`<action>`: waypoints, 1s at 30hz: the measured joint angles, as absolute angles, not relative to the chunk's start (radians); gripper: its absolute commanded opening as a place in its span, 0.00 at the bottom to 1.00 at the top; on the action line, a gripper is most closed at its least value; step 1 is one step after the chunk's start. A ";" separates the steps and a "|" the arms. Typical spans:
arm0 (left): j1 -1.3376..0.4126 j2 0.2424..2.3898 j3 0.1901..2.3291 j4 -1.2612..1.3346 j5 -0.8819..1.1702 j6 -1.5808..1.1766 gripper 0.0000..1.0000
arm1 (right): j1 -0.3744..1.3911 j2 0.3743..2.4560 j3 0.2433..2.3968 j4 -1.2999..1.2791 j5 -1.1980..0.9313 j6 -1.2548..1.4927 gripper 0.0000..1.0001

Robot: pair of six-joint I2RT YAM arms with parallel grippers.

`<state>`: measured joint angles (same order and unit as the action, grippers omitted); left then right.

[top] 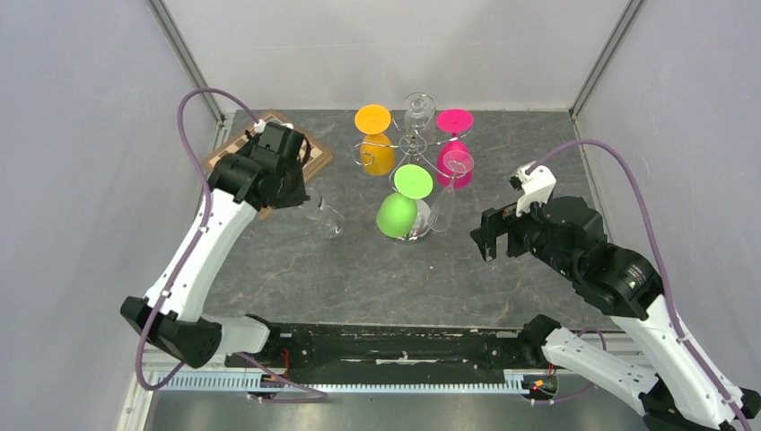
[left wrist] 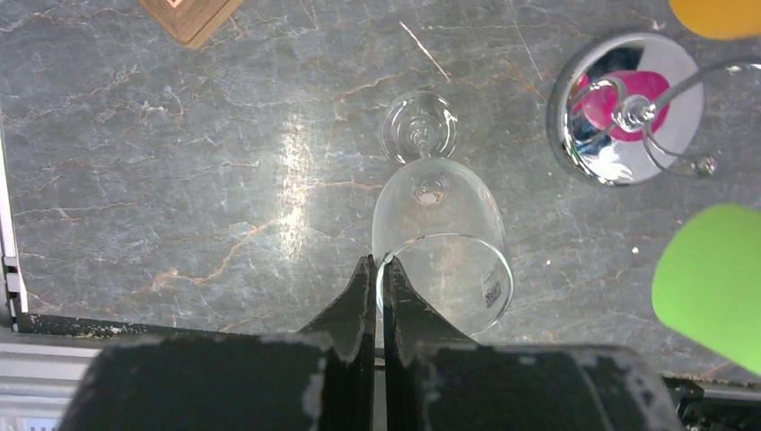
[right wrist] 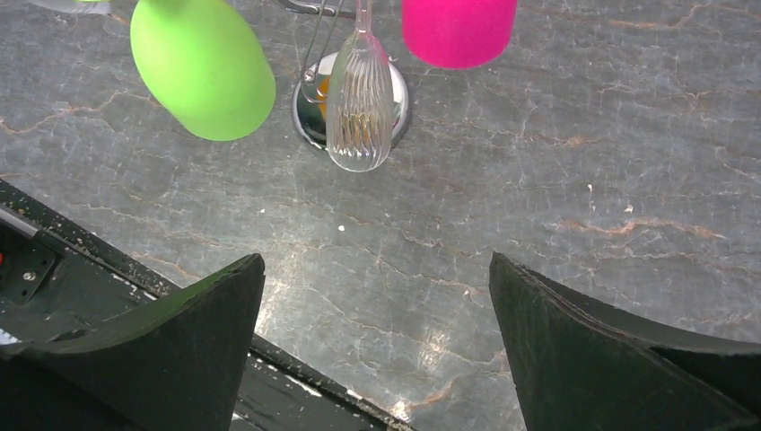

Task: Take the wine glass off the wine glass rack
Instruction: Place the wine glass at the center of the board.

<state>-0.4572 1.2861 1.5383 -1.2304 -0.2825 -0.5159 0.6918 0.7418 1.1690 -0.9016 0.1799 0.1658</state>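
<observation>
Beside the rack (top: 412, 144), left pincer (left wrist: 378, 265) pinches the wine glass (left wrist: 444, 229) rim; right pincer (right wrist: 375, 262) spread wide.

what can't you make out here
Left wrist view: whether the foot of the clear glass in the left gripper touches the table; the angle hides it.
Same view: the sticker on the glass, too small to read.
Right wrist view: the rack, its top arms cut off by the upper edge.
Top view: the left gripper's grip, hidden under its own wrist.
</observation>
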 measured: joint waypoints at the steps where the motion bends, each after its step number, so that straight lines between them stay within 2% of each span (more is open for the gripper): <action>1: -0.438 1.301 1.538 -1.221 -0.274 -0.506 0.02 | 0.692 0.746 1.180 -0.913 0.179 0.171 0.98; 7: -0.346 1.396 1.569 -1.193 -0.223 -0.471 0.02 | 0.692 0.731 1.193 -0.958 0.187 0.194 0.98; 12: -0.294 1.499 1.673 -1.193 -0.191 -0.456 0.02 | 0.692 0.689 1.168 -0.962 0.182 0.207 0.98; 21: -0.268 1.685 1.876 -1.206 -0.180 -0.418 0.02 | 0.692 0.675 1.091 -0.958 0.151 0.219 0.98; 30: -0.241 1.785 1.975 -1.243 -0.183 -0.398 0.02 | 0.692 0.661 1.053 -0.937 0.127 0.226 0.98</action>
